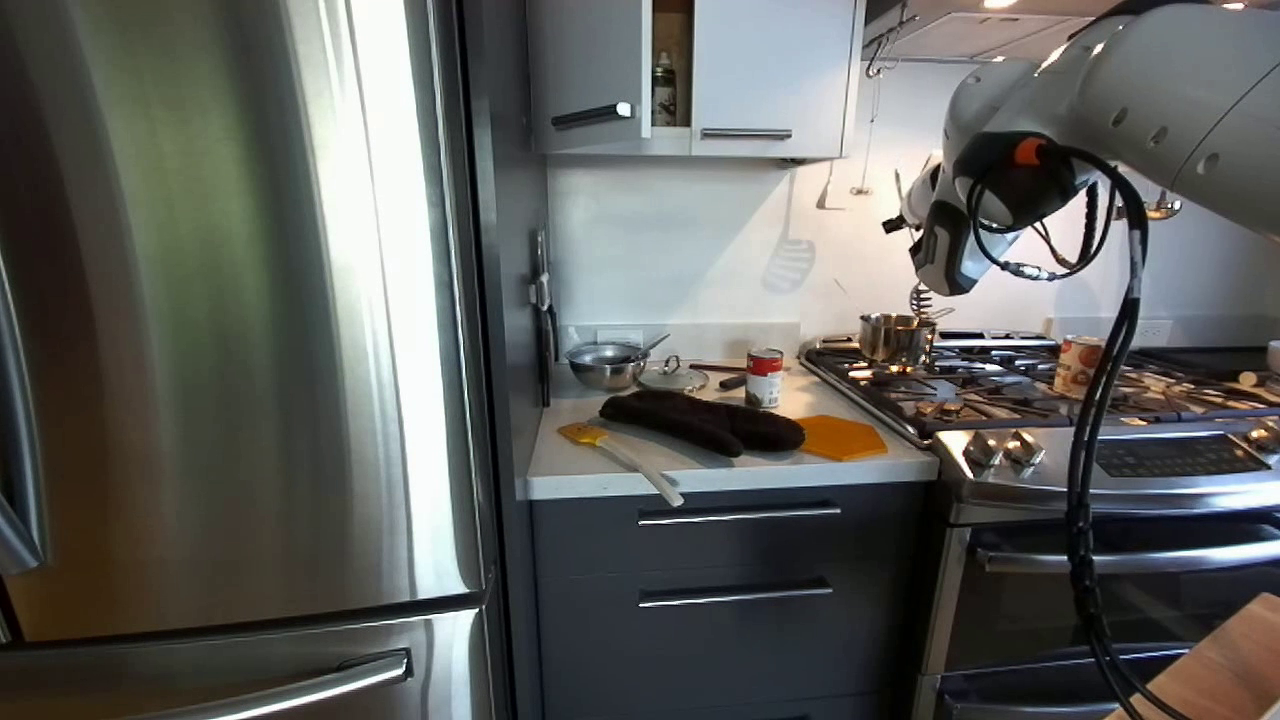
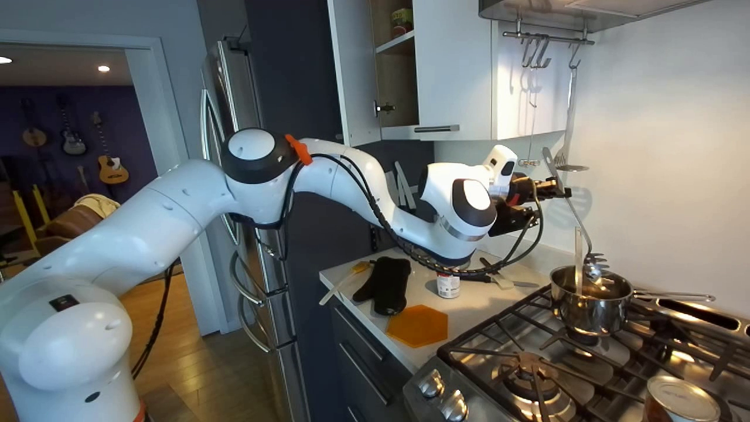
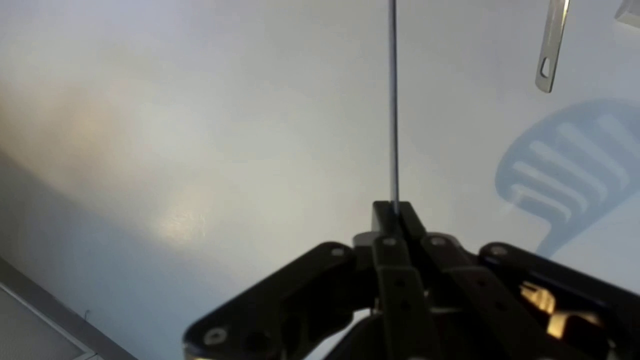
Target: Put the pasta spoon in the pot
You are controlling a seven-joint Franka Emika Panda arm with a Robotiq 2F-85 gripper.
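Note:
The pasta spoon [image 2: 580, 225] is a slim grey metal utensil with a pronged, rounded head. My gripper [image 2: 563, 191] is shut on its handle near the upper end. The handle [image 3: 393, 100] also shows between the fingertips [image 3: 393, 206] in the wrist view. The spoon hangs tilted, head down, over the pot [image 2: 589, 313]. In an exterior view the spoon head [image 1: 920, 298] shows at or just above the rim of the shiny pot [image 1: 890, 343]; whether its lowest part dips inside I cannot tell. The fingertips show past the arm there. A flat-handled utensil [image 2: 579, 258] stands in the pot.
The pot sits on the stove grate [image 2: 521, 346]. A can [image 2: 682, 398] stands on the stove. The counter holds a red-white can [image 1: 764, 378], dark mitt [image 1: 700, 420], orange mat [image 1: 842, 438] and metal bowl [image 1: 605, 372]. A slotted utensil [image 2: 563, 155] hangs behind the gripper.

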